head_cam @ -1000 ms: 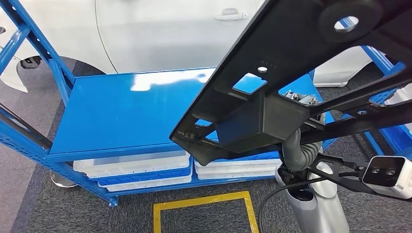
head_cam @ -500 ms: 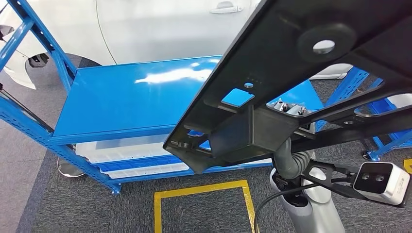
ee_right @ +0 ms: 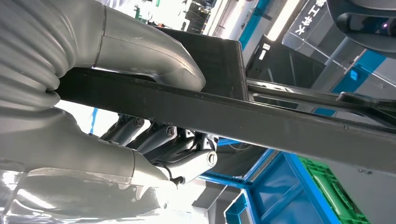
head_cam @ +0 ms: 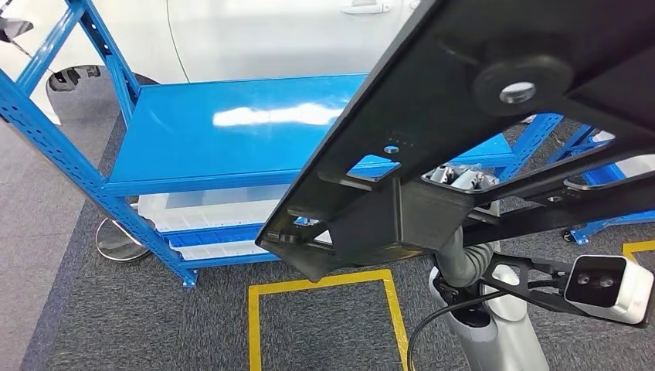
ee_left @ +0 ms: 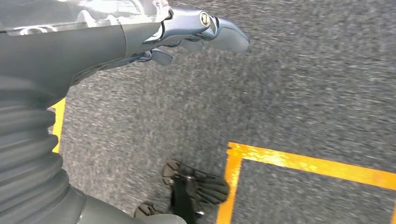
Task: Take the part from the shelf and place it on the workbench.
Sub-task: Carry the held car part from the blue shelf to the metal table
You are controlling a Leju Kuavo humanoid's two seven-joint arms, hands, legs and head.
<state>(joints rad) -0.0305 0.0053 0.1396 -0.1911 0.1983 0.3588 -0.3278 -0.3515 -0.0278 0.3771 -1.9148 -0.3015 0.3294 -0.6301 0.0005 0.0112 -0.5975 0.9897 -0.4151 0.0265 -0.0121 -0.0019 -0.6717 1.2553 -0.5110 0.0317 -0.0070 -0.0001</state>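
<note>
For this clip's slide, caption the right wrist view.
Right hand grips the black part, thumb on one side, fingers on the other.

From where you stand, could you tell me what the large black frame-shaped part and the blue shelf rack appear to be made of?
The large black frame-shaped part, held by the right hand, looks like moulded plastic: matt, with ribs, cut-outs and a round boss. Coated metal cannot be ruled out.
The blue shelf rack looks like painted steel: a glossy deck mirroring the lights, and perforated uprights.
</note>
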